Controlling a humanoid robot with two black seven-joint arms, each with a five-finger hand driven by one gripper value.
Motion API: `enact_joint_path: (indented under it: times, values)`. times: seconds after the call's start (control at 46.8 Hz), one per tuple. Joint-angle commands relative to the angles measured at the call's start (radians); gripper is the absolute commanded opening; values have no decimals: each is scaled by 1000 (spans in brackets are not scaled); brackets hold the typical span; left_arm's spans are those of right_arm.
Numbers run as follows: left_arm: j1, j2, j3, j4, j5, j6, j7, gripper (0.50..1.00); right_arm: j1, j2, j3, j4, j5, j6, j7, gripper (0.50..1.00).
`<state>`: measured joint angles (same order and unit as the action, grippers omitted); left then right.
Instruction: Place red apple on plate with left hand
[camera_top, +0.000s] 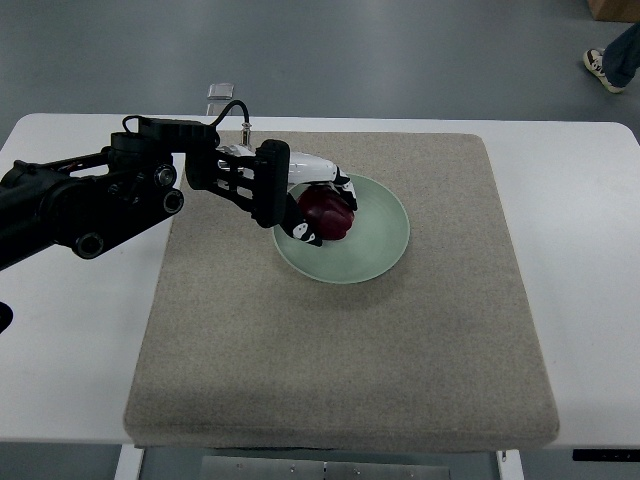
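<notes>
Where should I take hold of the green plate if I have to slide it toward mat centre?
Probably the right rim of the green plate, coming from the right: that edge is bare and raised. The left hand covers the left side, its fingers around the red apple over the plate.

A beige felt mat (400, 340) covers most of a white table (580, 210); beyond its far edge, a person's shoe (603, 70) and trouser leg (626, 52) show on the grey floor (400, 50).
</notes>
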<state>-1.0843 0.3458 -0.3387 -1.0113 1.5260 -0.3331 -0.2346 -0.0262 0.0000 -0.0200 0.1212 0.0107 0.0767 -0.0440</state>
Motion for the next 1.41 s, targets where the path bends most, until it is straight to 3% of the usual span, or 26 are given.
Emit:
enact_joint_path:
  times: [0.0, 0.064, 0.085, 0.149, 0.192, 0.214, 0.491, 0.875, 1.153, 1.26, 1.388]
  values:
    - [3, -7, 0, 8, -3, 8, 0, 574, 0, 0, 0, 0, 0, 0, 1, 928]
    - [7, -17, 1, 16, -3, 16, 0, 788, 0, 0, 0, 0, 0, 0, -1, 928]
    - [7, -22, 1, 19, -3, 17, 0, 829, 0, 0, 0, 0, 0, 0, -1, 928]
    - [9, -36, 3, 26, -3, 17, 0, 885, 0, 0, 0, 0, 0, 0, -1, 928]
    - [9, -37, 3, 25, -3, 16, 1, 981, 0, 0, 0, 0, 0, 0, -1, 928]
    - [9, -39, 3, 25, -4, 13, 1, 994, 0, 0, 0, 0, 0, 0, -1, 928]
    - [1, -21, -16, 28, -162, 17, 1, 996, 0, 0, 0, 0, 0, 0, -1, 928]
    - [-39, 55, -37, 218, -869, 19, 1, 999, 0, 0, 0, 0, 0, 0, -1, 930]
    - [-3, 88, -40, 319, -1385, -29, 6, 999, 0, 0, 0, 0, 0, 0, -1, 928]
    - [23, 90, -42, 321, -1498, -58, 23, 999, 0, 0, 0, 0, 0, 0, -1, 930]
    - [46, 91, -55, 329, -1624, -87, 96, 999, 0, 0, 0, 0, 0, 0, -1, 928]
